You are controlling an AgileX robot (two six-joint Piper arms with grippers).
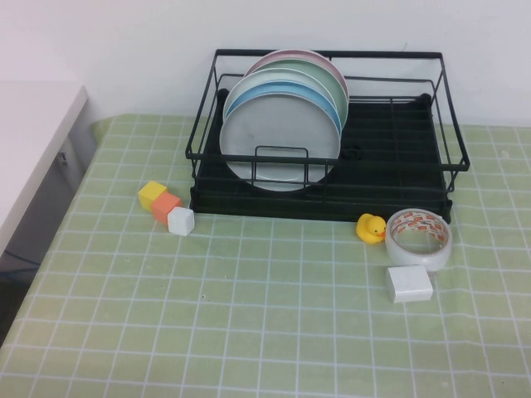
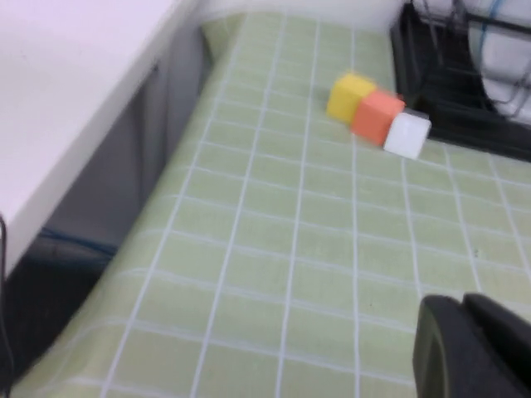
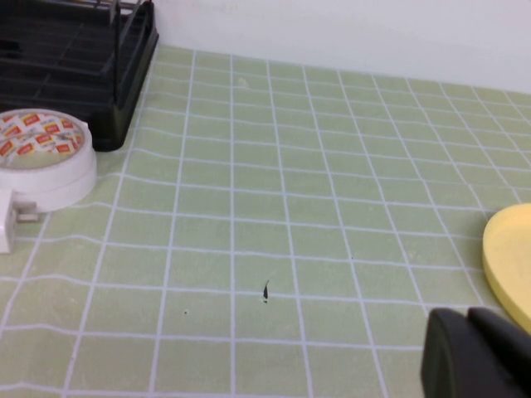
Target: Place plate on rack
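Observation:
The light grey plate (image 1: 278, 141) stands upright in the left part of the black wire rack (image 1: 390, 157), in front of a light blue plate (image 1: 286, 89), a pale green plate (image 1: 328, 79) and a pink one behind. Neither gripper shows in the high view. In the left wrist view my left gripper (image 2: 469, 348) is shut and empty, well above the green checked cloth, well apart from the rack (image 2: 431, 91). In the right wrist view my right gripper (image 3: 469, 352) is shut and empty over the cloth, away from the rack's corner (image 3: 91, 75).
Yellow (image 1: 152, 194), orange (image 1: 166, 206) and white (image 1: 181, 220) cubes lie left of the rack. A rubber duck (image 1: 371, 227), a tape roll (image 1: 419, 238) and a white box (image 1: 409, 284) lie at its front right. A white counter (image 1: 33, 141) borders the left. A yellow disc (image 3: 510, 257) lies by the right gripper.

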